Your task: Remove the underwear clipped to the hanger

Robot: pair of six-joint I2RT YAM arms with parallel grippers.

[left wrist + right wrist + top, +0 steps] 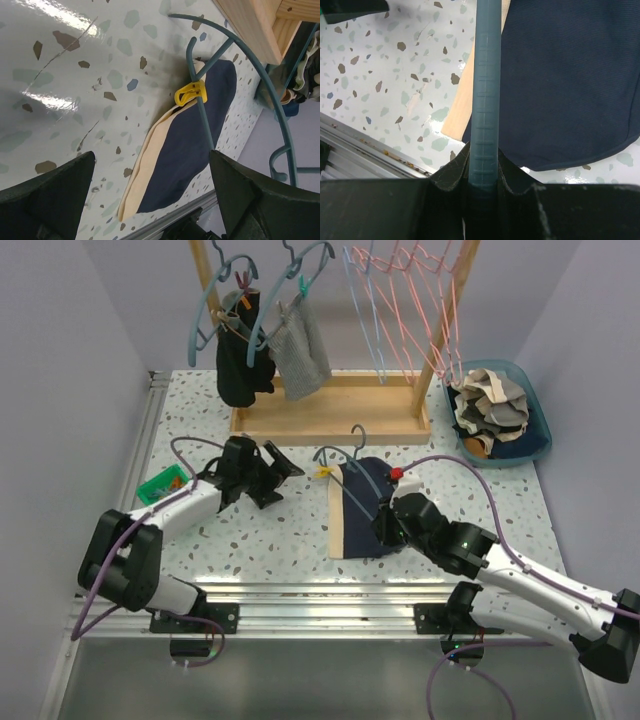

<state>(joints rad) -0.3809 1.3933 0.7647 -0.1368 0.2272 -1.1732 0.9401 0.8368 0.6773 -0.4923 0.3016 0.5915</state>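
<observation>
One clip in place: yellow clip (190,93) pins underwear (362,512) at table (250,540) middle; nothing removed yet. I see right gripper (484,176) clamped on hanger (485,100), left gripper (150,167) wide open, empty.

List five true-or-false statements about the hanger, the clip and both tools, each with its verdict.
1. The right tool is shut on the hanger. True.
2. The left tool grips the yellow clip. False: it is open and apart from the clip.
3. The underwear lies on the table. True.
4. The bin is empty. False: it holds a pile of clothes.
5. The yellow clip is off the hanger. False: it sits on the hanger, at the underwear's edge.
</observation>
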